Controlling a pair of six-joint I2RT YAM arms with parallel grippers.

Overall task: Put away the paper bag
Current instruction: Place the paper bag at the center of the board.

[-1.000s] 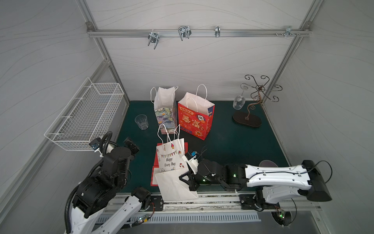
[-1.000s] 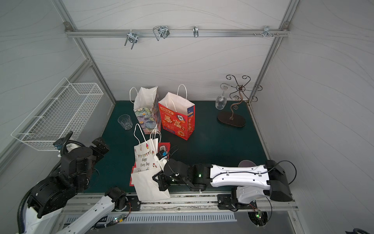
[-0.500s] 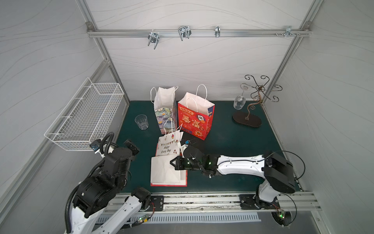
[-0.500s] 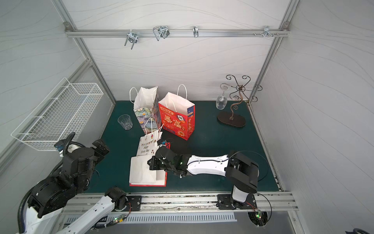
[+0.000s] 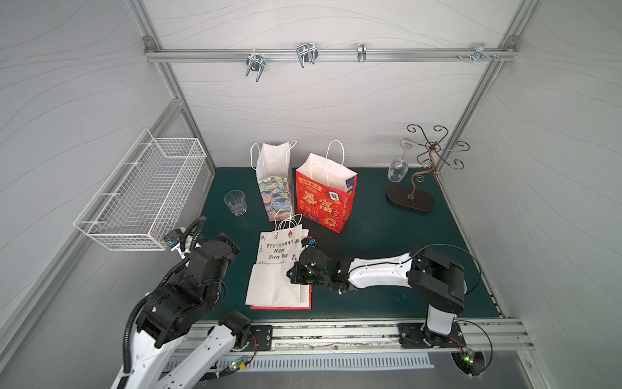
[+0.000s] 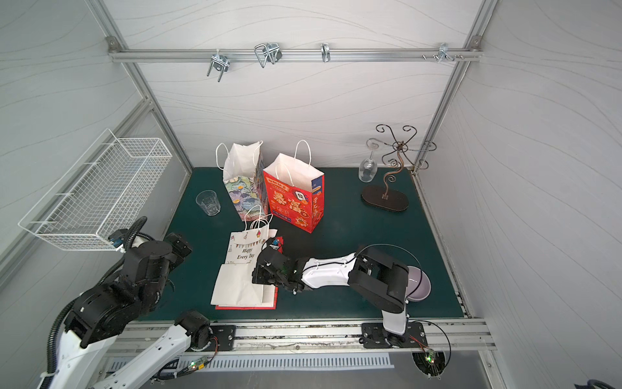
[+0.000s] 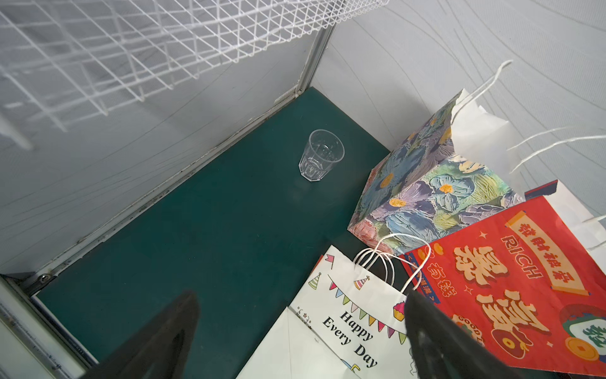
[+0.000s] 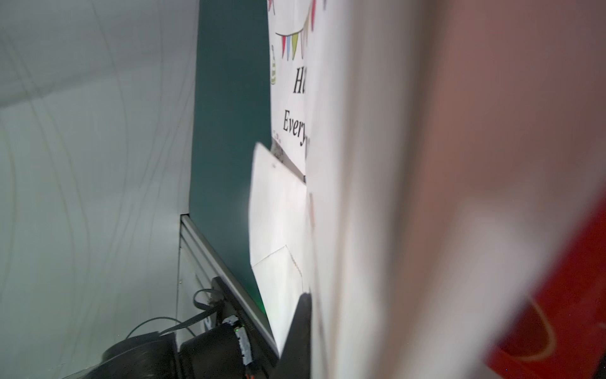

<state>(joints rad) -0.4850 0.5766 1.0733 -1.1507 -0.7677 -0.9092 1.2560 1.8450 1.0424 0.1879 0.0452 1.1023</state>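
Observation:
The white paper bag printed "Happy Every Day" lies flat near the front of the green mat, handles pointing to the back. It rests on a flat red bag. My right gripper lies low at the bag's right edge, shut on the paper. In the right wrist view the paper bag runs along one dark finger and fills about the right half of the frame, blurred. My left gripper hangs open above the mat, left of the paper bag, with nothing between its fingers.
A floral bag and a red bag stand upright at the back. A clear tumbler stands to their left. A wire basket hangs on the left wall, hooks on the rail above. A wine-glass stand is at the back right.
My right gripper has pulled the white paper bag back from the front rail onto the mat, flat over the red bag. The left arm has barely moved.

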